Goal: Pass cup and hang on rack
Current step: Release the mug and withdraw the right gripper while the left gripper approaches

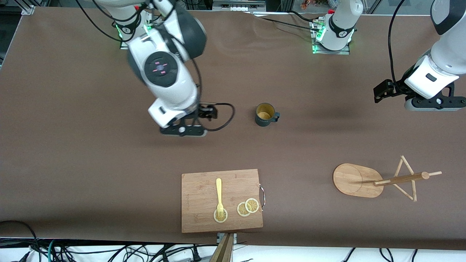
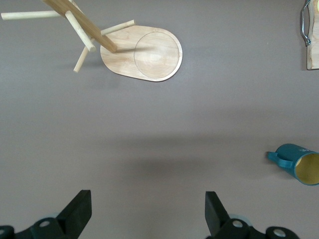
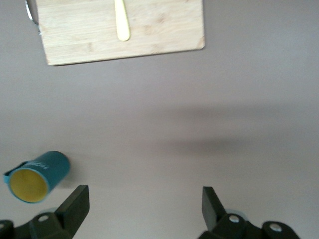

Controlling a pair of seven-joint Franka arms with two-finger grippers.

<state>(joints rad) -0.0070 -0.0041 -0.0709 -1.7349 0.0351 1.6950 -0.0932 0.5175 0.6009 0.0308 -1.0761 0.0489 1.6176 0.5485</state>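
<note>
cup (image 1: 265, 114): one
rack (image 1: 358, 180): one
board (image 1: 204, 189): one
fork (image 1: 219, 199): one
lemon slices (image 1: 248, 207): three
arms: two
grippers: two, left (image 1: 433, 104), right (image 1: 184, 130)

Small dark teal-blue mug with side handle (image 1: 266, 114) upright mid-bench (image 1: 327, 138), handle toward left arm's end. Light wooden mug tree with oval base (image 1: 378, 180) nearer front camera, toward left arm's end, well apart from mug. Rectangular wooden cutting board (image 1: 204, 189) nearer front camera than mug, at bench edge. On board: pale fork (image 1: 219, 196), tines on one citrus slice (image 1: 220, 215); two overlapping slices (image 1: 248, 207) beside it.
</note>
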